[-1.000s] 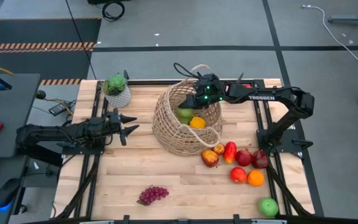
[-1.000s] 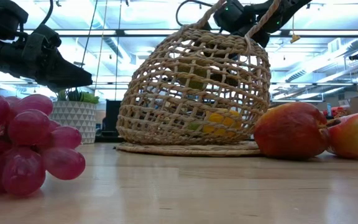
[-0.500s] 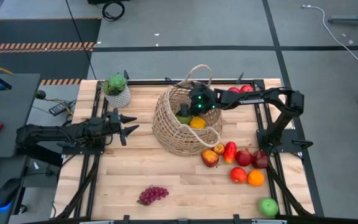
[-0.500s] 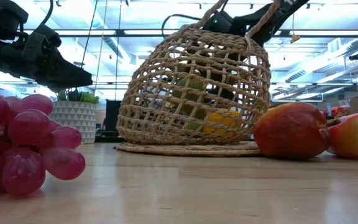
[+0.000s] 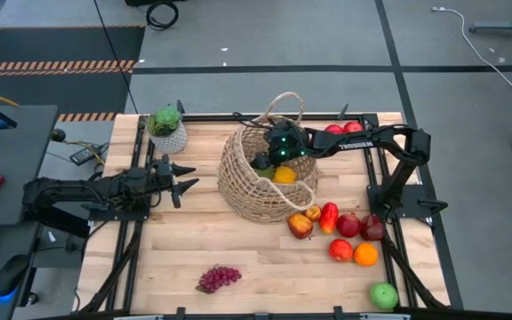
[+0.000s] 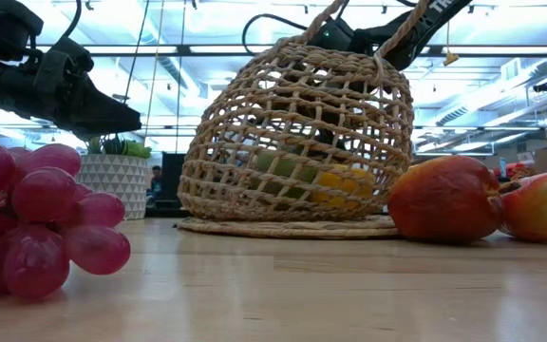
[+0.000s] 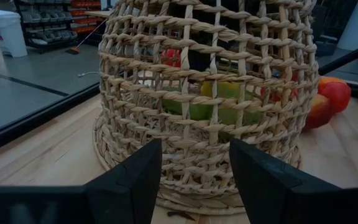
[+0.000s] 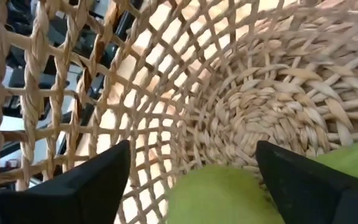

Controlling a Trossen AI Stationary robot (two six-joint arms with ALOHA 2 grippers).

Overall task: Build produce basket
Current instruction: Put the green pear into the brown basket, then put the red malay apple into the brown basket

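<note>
Your basket (image 5: 265,176) stands upright in the middle of the desk (image 5: 203,240), mouth up. Your right gripper (image 5: 274,156) is down inside it, jaws spread wide with a green fruit between them. Its wrist view shows another green fruit (image 8: 219,196) on the woven bottom; the top view mostly hides that. Your left gripper (image 5: 180,178) waits beside the basket, jaws released. More apples (image 5: 349,225) lie near the basket; grapes (image 5: 219,278) lie well apart.

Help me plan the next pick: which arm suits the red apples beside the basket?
Right. Its gripper is inside the basket, open, and the apples lie on its side. The left gripper waits beyond the basket.
</note>
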